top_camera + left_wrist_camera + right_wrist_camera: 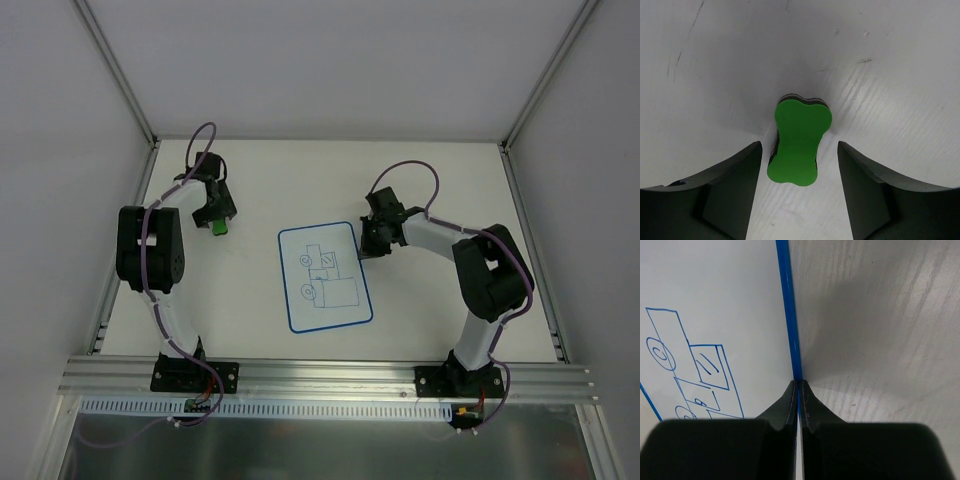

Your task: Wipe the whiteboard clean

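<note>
The whiteboard (325, 278) lies flat in the middle of the table, white with a blue border and blue line drawings of boxes and circles; it also shows in the right wrist view (715, 300). My right gripper (366, 245) is at its right edge, and in its wrist view the jaws (799, 383) are closed with the blue border between them. A green bone-shaped eraser (218, 228) lies on the table at the far left. My left gripper (799, 146) is open, a finger on each side of the eraser (799, 142), not touching it.
White walls with metal posts (118, 70) enclose the table on three sides. An aluminium rail (330, 375) carries both arm bases along the near edge. The table surface (900, 90) is white with faint scuffs.
</note>
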